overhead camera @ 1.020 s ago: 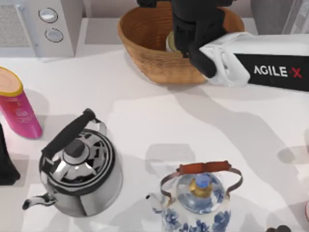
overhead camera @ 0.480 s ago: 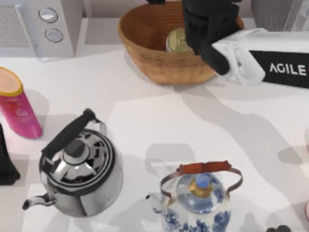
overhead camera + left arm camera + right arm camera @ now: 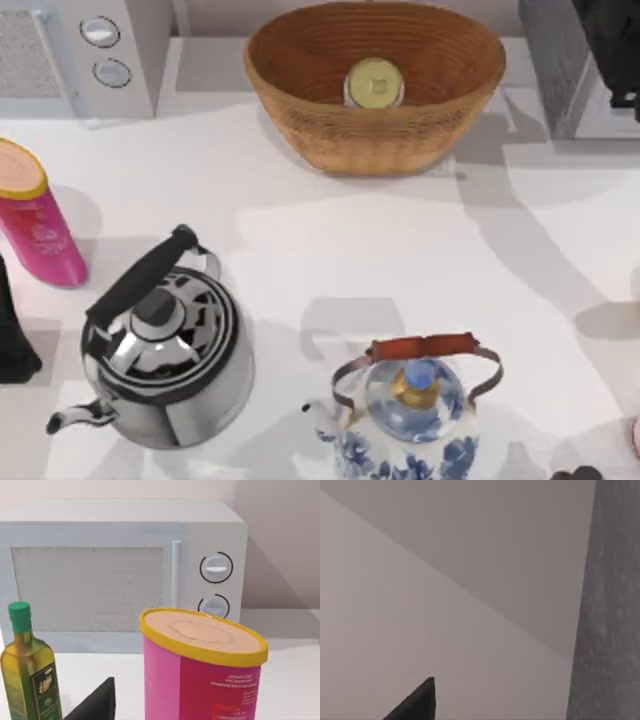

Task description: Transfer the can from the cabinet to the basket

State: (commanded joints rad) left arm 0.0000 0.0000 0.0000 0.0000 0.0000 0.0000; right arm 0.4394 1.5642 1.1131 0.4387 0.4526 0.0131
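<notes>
Top view: can [image 3: 375, 82] stands upright inside basket [image 3: 300, 110]; right claw [image 3: 612, 45], grip unreadable, sits beyond the basket's right end.

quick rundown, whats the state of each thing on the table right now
can: upright inside the basket, free of any gripper
basket: upright, holding the can
pink tube: capped
steel kettle: upright, lid on
blue-and-white kettle: upright, lid on
oil bottle: upright, capped
microwave: door shut

We see 2 kettles at the table's front, a black-and-chrome kettle [image 3: 160, 345] left, a blue-and-white porcelain kettle [image 3: 412, 415] right, pink tube [image 3: 35, 222] far left, white microwave [image 3: 125, 575] behind, olive oil bottle [image 3: 29, 672] beside.
</notes>
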